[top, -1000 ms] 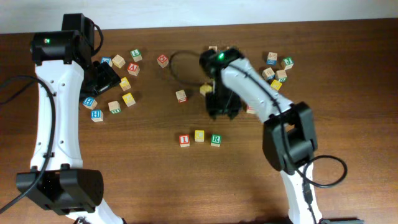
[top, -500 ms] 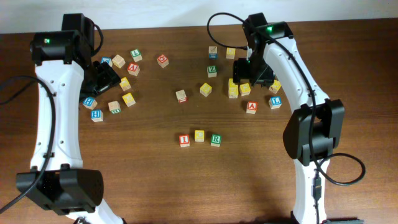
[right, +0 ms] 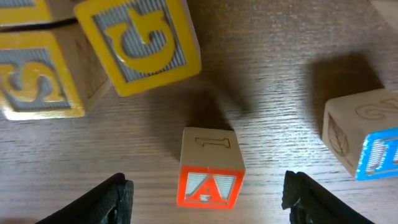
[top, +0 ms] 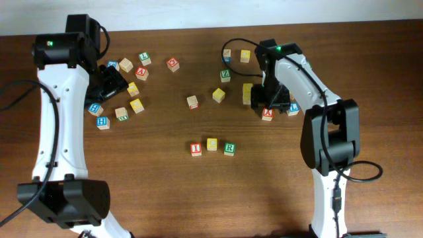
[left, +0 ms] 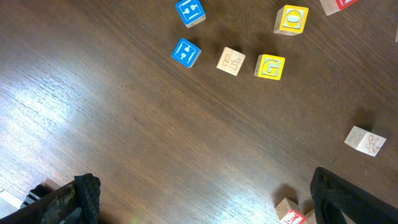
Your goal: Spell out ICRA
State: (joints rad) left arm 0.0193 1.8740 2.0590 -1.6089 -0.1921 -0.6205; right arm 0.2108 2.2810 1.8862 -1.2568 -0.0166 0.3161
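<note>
The left gripper [left: 208,199] holds its jaws spread wide, a yellow G cube [left: 270,66] well ahead of them. Cubes I [top: 196,149], C [top: 212,144] and R [top: 229,149] sit in a row, well apart from both grippers — while the right gripper [right: 208,202] is spread too, the A cube [right: 210,177] between its jaws, touching neither.
</note>
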